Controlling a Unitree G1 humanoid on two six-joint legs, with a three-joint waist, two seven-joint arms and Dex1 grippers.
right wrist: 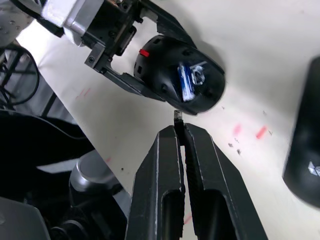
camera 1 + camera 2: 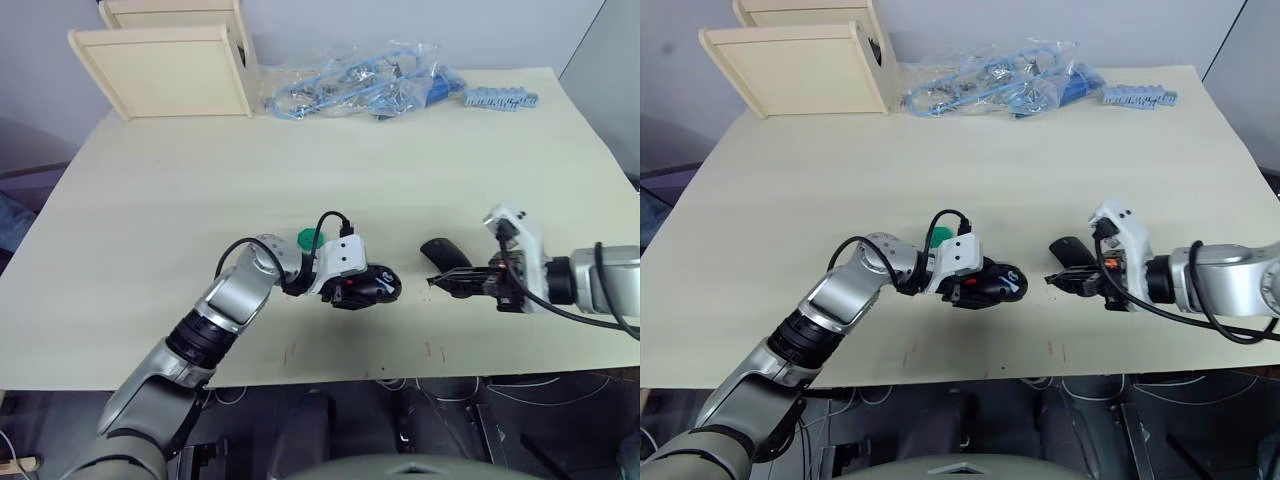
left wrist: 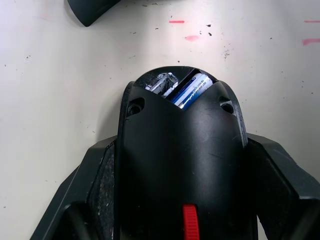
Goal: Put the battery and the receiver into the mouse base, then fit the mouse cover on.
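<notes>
My left gripper (image 2: 366,288) is shut on the sides of the black mouse base (image 2: 385,283), holding it at the table's front middle. The base's red scroll wheel (image 3: 189,222) faces the wrist. The blue battery (image 3: 192,90) lies in its open compartment. The right gripper (image 1: 180,128) is shut on the tiny dark receiver (image 1: 177,116), whose tip hangs just short of the base's open end (image 1: 192,82). The smooth black mouse cover (image 2: 440,252) lies on the table just behind the right gripper (image 2: 440,283).
A green disc (image 2: 310,238) sits behind my left wrist. At the back of the table are a plastic bag of blue cables (image 2: 350,85), a blue strip (image 2: 500,98) and a pale wooden rack (image 2: 170,65). The table's front edge (image 2: 350,378) is close below both grippers.
</notes>
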